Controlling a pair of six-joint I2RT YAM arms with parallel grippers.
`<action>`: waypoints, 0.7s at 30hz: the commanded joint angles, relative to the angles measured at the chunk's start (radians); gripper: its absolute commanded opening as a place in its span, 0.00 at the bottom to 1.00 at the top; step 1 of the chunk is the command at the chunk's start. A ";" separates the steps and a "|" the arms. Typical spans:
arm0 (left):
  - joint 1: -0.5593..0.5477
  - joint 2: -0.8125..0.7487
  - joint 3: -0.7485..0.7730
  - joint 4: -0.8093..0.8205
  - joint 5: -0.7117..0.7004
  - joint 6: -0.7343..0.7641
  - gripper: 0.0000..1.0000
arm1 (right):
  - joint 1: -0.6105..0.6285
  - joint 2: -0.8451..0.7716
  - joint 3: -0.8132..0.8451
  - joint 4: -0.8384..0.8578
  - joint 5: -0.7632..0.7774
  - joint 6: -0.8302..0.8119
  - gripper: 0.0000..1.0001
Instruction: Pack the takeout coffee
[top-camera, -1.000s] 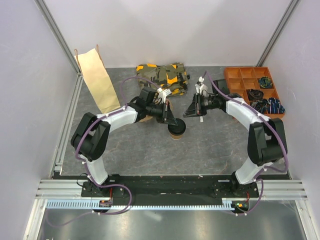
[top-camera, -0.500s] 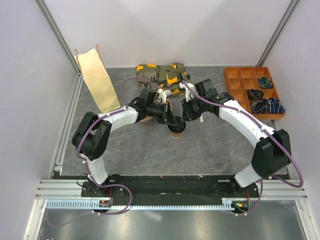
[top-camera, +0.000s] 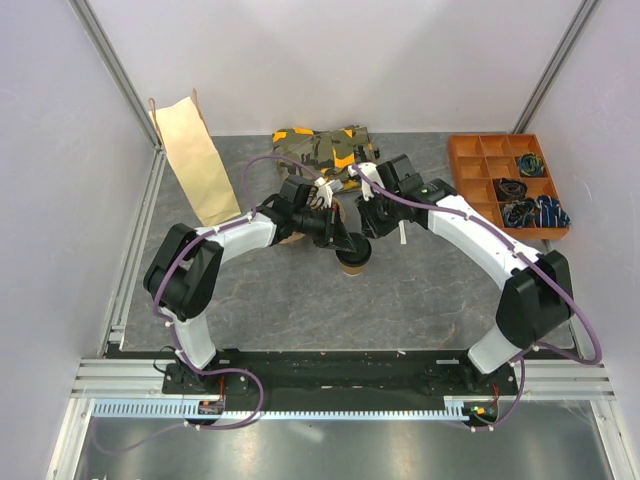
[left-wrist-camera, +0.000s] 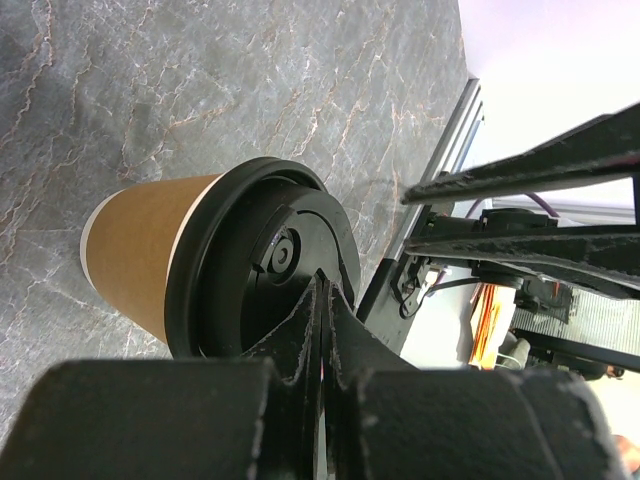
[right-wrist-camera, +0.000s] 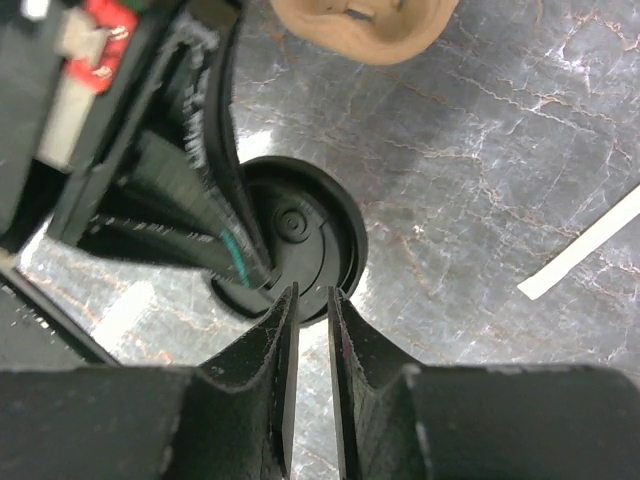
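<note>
Pulp tray cropped (right wrist) — cup half hidden overhead.

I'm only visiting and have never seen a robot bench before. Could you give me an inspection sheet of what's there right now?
Surface: grey marbled tabletop, no spills seen.
Job's things: takeout coffee upright mid-table, black lid on.
Clutter: paper bag back left; pulp tray beside the cup; camouflage cloth at the back; orange organizer at right with small bands; white strip.
Grippers: left gripper shut, tips on the lid; right gripper jaws slightly apart at the lid's rim.
Cables: purple cables run along both arms.
Surroundings: white walls, aluminium frame.
</note>
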 joint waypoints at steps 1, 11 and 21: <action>0.001 0.034 -0.024 -0.047 -0.066 0.029 0.02 | 0.008 0.041 0.018 0.018 0.043 0.000 0.24; 0.001 0.034 -0.032 -0.053 -0.066 0.035 0.02 | 0.006 0.089 -0.080 0.093 0.033 0.016 0.10; 0.003 0.030 -0.037 -0.055 -0.068 0.040 0.02 | -0.005 0.009 0.008 0.070 -0.027 0.050 0.09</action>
